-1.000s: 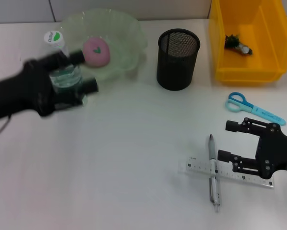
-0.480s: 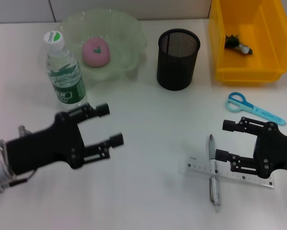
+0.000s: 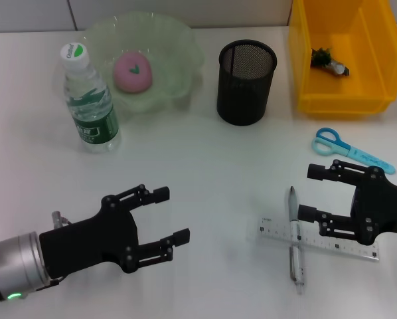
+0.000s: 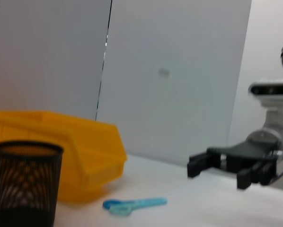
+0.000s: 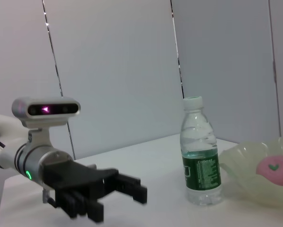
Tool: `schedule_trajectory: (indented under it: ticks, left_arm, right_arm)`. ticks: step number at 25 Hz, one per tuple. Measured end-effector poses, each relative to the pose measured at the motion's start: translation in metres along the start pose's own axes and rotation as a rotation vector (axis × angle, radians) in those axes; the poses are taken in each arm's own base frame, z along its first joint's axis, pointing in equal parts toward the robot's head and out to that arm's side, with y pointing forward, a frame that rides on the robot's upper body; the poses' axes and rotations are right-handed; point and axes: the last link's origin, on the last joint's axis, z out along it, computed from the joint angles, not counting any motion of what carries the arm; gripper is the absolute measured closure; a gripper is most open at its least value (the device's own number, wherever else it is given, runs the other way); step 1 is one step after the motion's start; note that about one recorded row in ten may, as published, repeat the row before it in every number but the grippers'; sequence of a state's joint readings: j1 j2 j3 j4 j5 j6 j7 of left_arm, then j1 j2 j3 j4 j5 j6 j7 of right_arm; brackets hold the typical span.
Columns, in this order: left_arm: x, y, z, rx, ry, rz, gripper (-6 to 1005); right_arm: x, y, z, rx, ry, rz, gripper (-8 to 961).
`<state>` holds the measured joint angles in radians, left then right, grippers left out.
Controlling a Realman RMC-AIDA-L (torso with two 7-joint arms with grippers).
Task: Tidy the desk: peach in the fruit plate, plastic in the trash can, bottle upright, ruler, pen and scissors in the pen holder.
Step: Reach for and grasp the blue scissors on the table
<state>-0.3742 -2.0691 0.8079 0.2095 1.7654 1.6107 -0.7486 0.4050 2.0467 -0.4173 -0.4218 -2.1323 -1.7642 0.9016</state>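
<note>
The bottle [image 3: 87, 100] stands upright at about ten o'clock on the surface [image 3: 205, 173], just beside the fruit plate [image 3: 175, 53], where the peach [image 3: 133, 72] already sits in the hollow, so those two jobs look done. The yellow trash can [image 3: 384, 60] at two o'clock holds a small crumpled scrap, probably the plastic [image 3: 328, 60]. The left gripper [image 3: 164, 216] hangs at seven o'clock with its fingers spread and nothing between them, well apart from the bottle, which reads as a released hold with the arm clear of it. What is left lies at four o'clock: the pen [image 3: 294, 239] lies across the ruler [image 3: 318, 240], touching it, and the scissors [image 3: 351, 151] lie nearer the trash can. The right gripper [image 3: 309, 193] sits just beside the pen and ruler, fingers apart and empty, pointing toward nine o'clock; my guess is that it is placed there to take the pen first, since it lies on top. The pen holder [image 3: 246, 81] waits upright at twelve o'clock, apparently empty.
</note>
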Motion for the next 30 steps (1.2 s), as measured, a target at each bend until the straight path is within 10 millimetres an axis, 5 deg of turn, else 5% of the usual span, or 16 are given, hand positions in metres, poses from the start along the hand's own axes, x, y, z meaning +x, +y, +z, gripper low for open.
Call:
schedule_trajectory:
  ticks: [22,30]
  left_arm:
    - [-0.004,0.002,0.005,-0.011,-0.026,-0.006,213]
    - [-0.004,0.002,0.005,-0.017,-0.024,-0.002,214]
  right_arm:
    - [-0.001,-0.003,0.002,0.006,0.007,0.015,211]
    - [-0.023,-0.030,-0.010,0.019,0.112,0.147,211]
